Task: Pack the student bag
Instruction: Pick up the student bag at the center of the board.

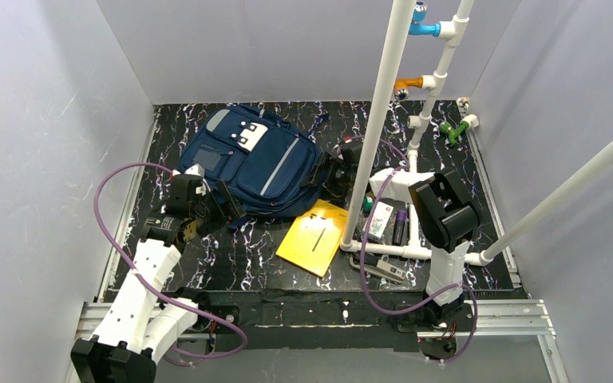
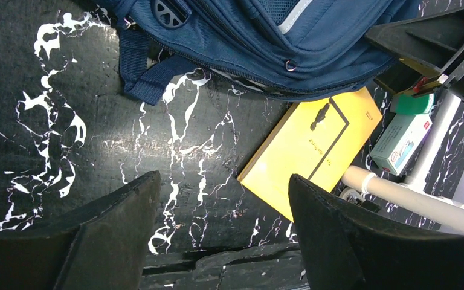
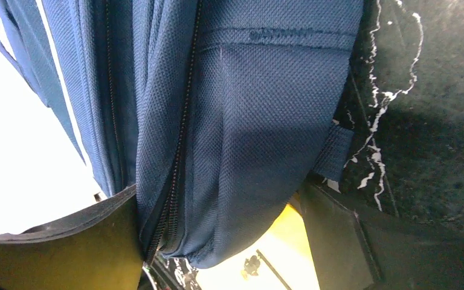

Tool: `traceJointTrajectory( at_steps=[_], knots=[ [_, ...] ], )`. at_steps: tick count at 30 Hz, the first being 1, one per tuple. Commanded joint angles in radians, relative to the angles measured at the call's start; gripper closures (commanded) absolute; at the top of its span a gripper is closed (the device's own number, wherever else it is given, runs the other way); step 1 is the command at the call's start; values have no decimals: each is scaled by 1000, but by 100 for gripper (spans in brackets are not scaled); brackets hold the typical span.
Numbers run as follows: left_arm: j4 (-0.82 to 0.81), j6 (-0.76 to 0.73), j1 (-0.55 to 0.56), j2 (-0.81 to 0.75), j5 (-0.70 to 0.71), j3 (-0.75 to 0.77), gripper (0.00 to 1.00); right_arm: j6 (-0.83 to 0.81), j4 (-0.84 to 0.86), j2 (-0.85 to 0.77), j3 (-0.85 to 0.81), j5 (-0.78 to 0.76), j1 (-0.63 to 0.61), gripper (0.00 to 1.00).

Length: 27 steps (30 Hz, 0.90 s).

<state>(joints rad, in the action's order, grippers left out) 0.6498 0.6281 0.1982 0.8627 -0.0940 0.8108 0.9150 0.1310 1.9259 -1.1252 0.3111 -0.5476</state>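
The left claw (image 2: 223,178) hangs with its fingers spread and nothing between them, only the black marbled surface (image 2: 66,121) and a book's corner beneath. The right claw (image 3: 217,190) is spread wide too, straddling a zippered edge of the student bag (image 1: 255,163) — whether its fingers press the fabric, I can't tell. The student bag lies flat between the two arms, toward the back of the surface, its near edge touching a yellow book (image 1: 317,235).
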Motion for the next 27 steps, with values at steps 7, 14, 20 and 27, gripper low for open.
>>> traceJointTrajectory(
  at_steps=[7, 14, 20, 27],
  knots=[
    [-12, -23, -5, -59, 61, -23, 15, 182, 163, 42, -31, 127, -7, 82],
    [-167, -24, -5, -42, -58, -104, 19, 269, 42, -95, -120, 156, 41, 99],
    [-237, -19, -5, 81, -153, -78, 44, 359, 8, -134, -174, 229, 95, 99],
    [-272, -59, -5, 166, -57, -72, 51, 491, 78, -124, -216, 276, 122, 99]
  ],
)
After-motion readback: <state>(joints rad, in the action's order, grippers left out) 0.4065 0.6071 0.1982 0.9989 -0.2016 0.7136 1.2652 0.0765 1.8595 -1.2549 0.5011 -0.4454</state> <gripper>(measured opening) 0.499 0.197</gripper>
